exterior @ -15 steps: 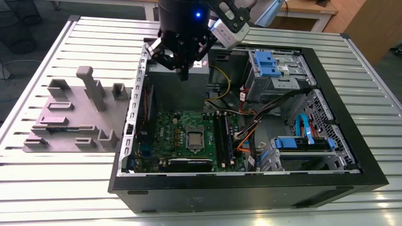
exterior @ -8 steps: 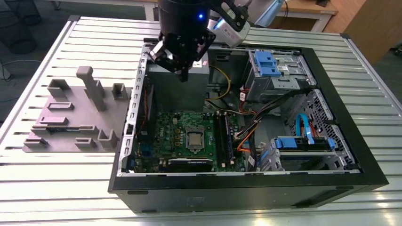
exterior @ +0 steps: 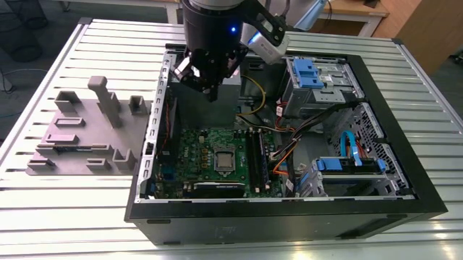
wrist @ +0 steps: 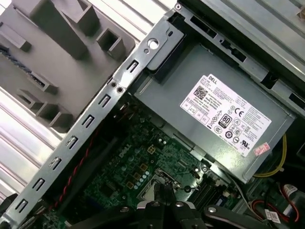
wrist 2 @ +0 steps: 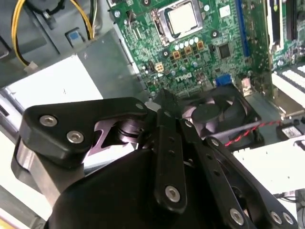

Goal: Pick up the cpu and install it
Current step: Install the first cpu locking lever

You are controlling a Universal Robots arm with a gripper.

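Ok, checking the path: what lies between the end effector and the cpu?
In the exterior view, the end effector hangs over the grey power supply; past it, a strip of green motherboard reaches the cpu.

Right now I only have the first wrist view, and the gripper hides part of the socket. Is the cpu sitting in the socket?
Observer: Yes. In the second wrist view the cpu lies flat inside the socket, with its silver top uncovered.
Operator: Where is the gripper relative to it?
Observer: In the exterior view the gripper hangs over the grey power supply. Its jaws are shut, and it is apart from the cpu, which sits farther down the motherboard.
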